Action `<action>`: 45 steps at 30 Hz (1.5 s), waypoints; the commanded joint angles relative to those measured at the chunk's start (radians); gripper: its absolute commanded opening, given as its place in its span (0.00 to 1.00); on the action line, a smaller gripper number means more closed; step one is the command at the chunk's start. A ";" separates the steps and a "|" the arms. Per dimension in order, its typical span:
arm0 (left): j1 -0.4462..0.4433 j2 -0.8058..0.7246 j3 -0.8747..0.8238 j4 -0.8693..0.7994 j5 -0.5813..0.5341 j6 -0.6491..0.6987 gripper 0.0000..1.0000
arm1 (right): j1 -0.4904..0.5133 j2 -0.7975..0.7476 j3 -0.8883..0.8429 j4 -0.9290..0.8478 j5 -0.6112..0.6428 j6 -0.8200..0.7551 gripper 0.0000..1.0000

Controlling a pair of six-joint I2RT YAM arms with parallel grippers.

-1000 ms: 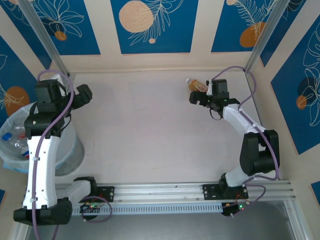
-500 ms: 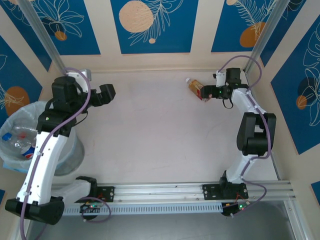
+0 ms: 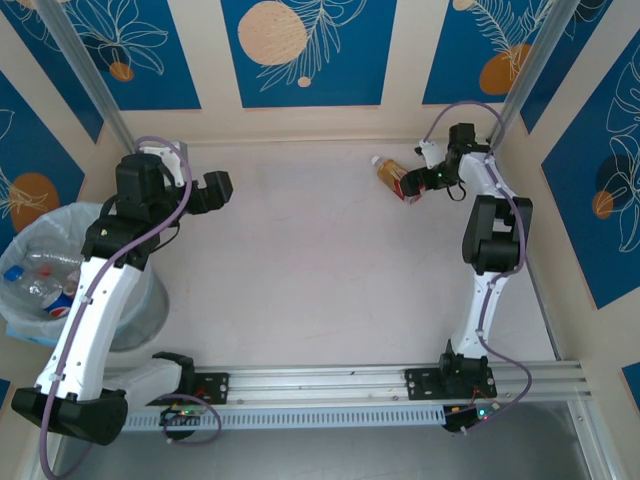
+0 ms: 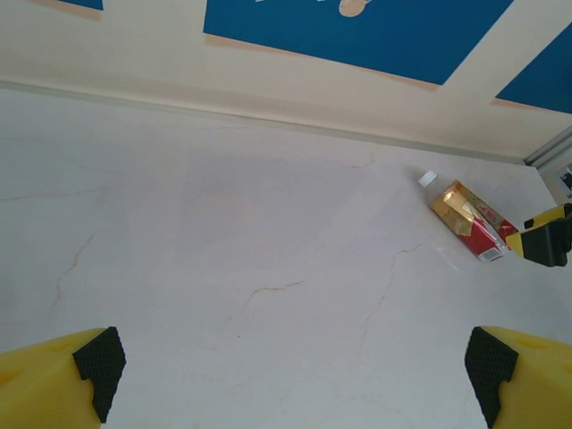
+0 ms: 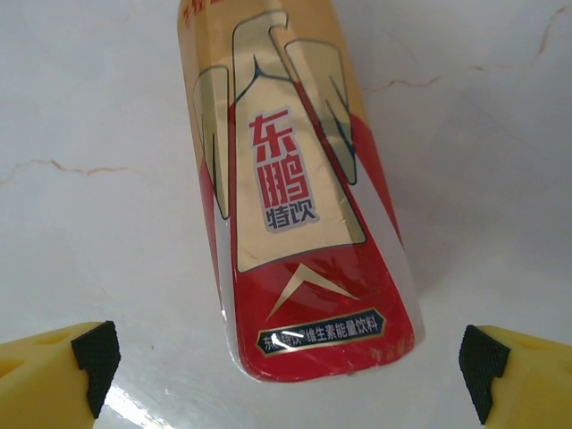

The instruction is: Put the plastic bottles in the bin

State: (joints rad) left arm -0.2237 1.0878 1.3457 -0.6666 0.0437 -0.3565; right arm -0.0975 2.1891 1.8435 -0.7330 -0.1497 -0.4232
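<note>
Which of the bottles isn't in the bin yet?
The gold-and-red labelled bottle with a white cap, lying on the table; the others sit inside the bin.

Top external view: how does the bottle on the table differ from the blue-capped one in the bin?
The white-capped bottle lies on the table, far right; the blue-capped bottle sits inside the bin, left. The first shows a gold-and-red label; the second's label is unclear. Both are small plastic bottles.

The bottle (image 5: pixel 295 206) has a gold and red label and a white cap. The table (image 4: pixel 223 268) is cream with thin brown veins.
</note>
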 commanded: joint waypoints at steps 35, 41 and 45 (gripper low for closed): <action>-0.011 -0.002 -0.065 0.004 -0.035 0.022 0.99 | 0.088 0.171 0.286 -0.248 0.136 -0.184 0.57; -0.011 0.013 -0.093 0.034 0.011 0.003 0.99 | 0.106 0.121 0.264 -0.249 0.159 -0.177 0.52; -0.011 0.041 -0.148 0.110 0.115 -0.005 0.99 | 0.126 0.057 0.202 -0.213 0.163 -0.165 0.51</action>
State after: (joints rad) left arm -0.2253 1.1103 1.2274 -0.6174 0.0742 -0.3580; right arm 0.0109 2.3478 2.0750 -0.9543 0.0200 -0.5884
